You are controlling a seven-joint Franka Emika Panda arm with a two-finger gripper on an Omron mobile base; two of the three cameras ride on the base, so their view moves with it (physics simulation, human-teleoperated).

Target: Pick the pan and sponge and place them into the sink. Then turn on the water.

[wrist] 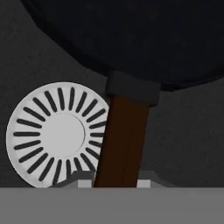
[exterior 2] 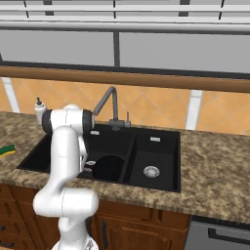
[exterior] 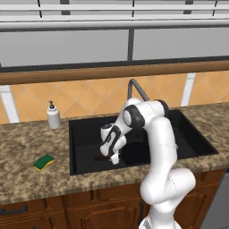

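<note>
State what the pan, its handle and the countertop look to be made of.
Pan: matte black, likely coated metal; no shine or grain shows.
Handle: dark reddish-brown, possibly wood, joined by a black collar; no grain is visible, so it is uncertain.
Countertop: speckled brown and grey, granite-like stone, with a dull finish.

No readable text, labels, brands or numbers anywhere. Soap bottle (exterior: 53, 115), sink (exterior: 80, 134), pan (wrist: 131, 39), sponge (exterior: 43, 162): all unmarked.
</note>
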